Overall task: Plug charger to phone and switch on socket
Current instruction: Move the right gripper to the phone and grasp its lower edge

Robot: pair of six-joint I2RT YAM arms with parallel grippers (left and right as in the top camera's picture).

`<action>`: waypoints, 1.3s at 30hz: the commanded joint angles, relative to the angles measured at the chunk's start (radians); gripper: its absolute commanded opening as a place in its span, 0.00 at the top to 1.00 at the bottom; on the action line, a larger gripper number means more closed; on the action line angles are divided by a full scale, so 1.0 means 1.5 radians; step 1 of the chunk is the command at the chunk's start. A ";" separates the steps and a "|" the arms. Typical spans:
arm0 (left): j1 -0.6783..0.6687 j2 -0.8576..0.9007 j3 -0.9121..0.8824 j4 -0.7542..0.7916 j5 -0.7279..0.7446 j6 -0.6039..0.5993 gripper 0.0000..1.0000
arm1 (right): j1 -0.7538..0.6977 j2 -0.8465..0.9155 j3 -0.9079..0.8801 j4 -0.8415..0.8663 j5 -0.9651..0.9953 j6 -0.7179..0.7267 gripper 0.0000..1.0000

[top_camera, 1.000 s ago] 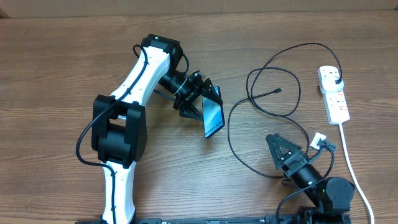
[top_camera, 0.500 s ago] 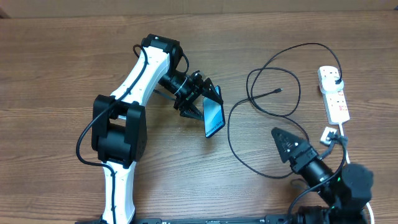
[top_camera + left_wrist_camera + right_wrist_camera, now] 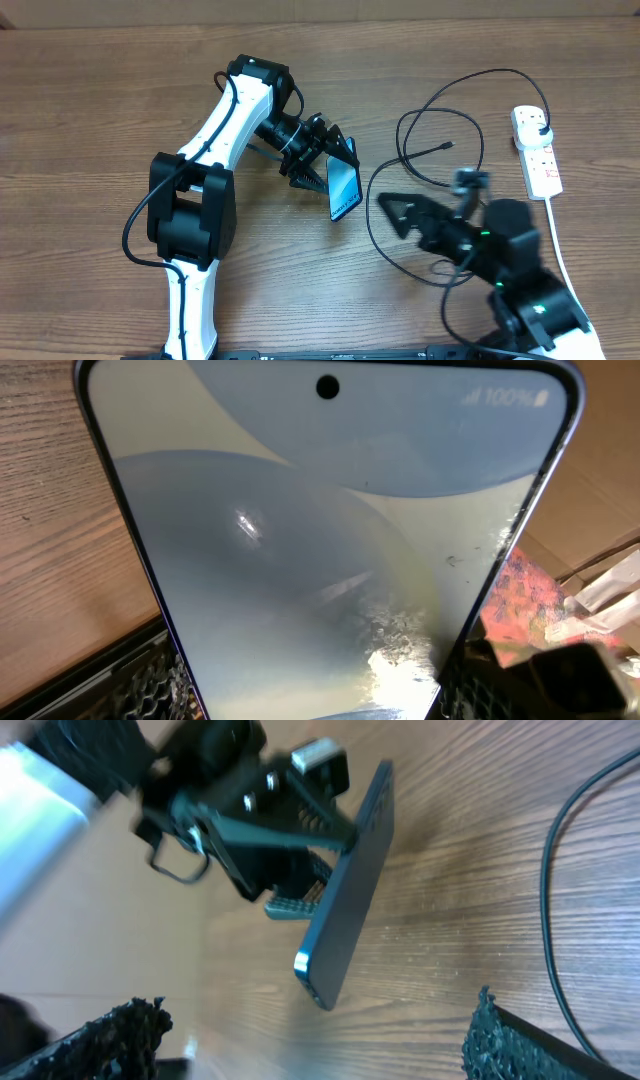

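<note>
My left gripper (image 3: 333, 170) is shut on the phone (image 3: 343, 192) and holds it tilted above the table, light-blue screen up. That screen (image 3: 320, 540) fills the left wrist view, with a finger (image 3: 115, 680) at each lower edge. My right gripper (image 3: 392, 213) stands open just right of the phone and points at it. The right wrist view shows the phone (image 3: 345, 900) edge-on, ahead of my open right gripper (image 3: 310, 1040). The charger (image 3: 500, 71) lies in black loops, its connector tip (image 3: 447, 147) free on the table and its plug in the white socket (image 3: 540, 165) at the far right.
The socket's white cord (image 3: 562, 262) runs toward the near right edge, beside my right arm. A strand of the charger (image 3: 553, 920) crosses the wood close to my right finger (image 3: 520, 1040). A cardboard wall borders the table's far edge.
My right arm has swung from the near right corner leftward over the charger's loops, and its open gripper now faces the phone. The left arm and phone have not moved.
</note>
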 commanded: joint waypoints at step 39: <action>0.003 0.001 0.018 -0.004 0.036 0.006 0.46 | 0.315 0.360 0.020 0.330 0.519 0.110 0.70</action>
